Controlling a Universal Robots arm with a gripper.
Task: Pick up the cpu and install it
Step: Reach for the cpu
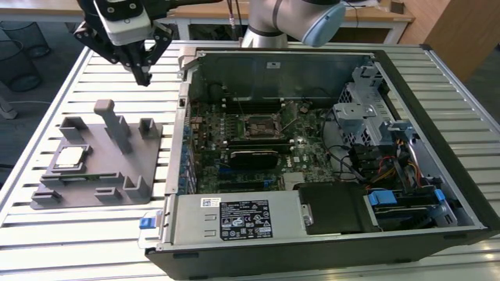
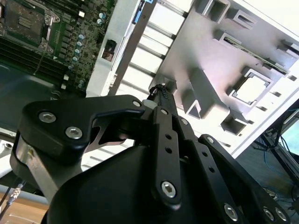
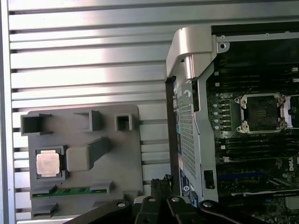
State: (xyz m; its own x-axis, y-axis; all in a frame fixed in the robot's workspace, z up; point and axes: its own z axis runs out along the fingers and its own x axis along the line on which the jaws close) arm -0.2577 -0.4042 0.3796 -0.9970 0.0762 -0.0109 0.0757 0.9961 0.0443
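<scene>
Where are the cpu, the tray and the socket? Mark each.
cpu (image 3: 48, 163): first wrist view, middle of its pale metal top.
tray (image 3: 122, 161): first wrist view, bare flat part of its base.
socket (image 3: 261, 112): first wrist view, dark centre inside its metal frame.

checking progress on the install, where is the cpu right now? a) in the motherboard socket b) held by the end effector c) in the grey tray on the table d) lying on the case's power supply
c: the chip sits in a recess of the grey tray, the socket is bare and the end effector holds nothing.
</scene>
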